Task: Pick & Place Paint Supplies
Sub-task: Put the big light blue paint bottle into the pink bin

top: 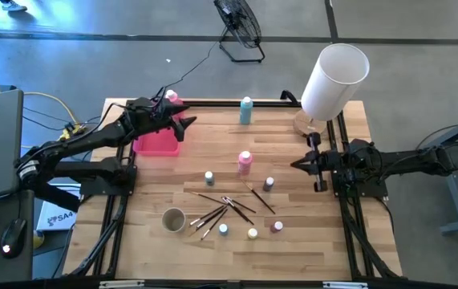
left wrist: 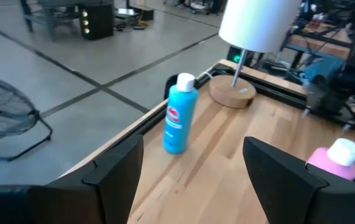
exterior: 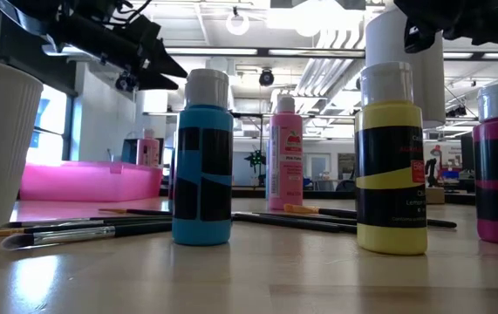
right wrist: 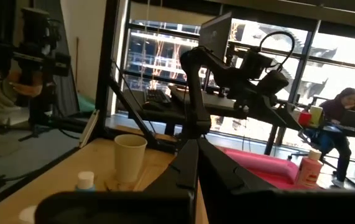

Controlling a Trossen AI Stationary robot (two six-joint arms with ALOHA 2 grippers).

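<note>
The left hand (top: 187,122) hung spread over the pink tray (top: 155,143); the right hand (top: 296,164) rested pressed together. The teal bottle (top: 246,111) stood at the tabletop's (top: 293,241) far edge, its red label seemingly unreadable.

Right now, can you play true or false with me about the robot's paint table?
1. The teal bottle stands upright near the table's far edge. True.
2. The left gripper holds a brush. False: its fingers are open and empty, over the pink tray.
3. A pink bottle stands near the middle of the table. True.
4. The brushes are standing in the cup. False: they lie flat on the table beside it.
5. The right gripper is shut and holds nothing. True.
</note>
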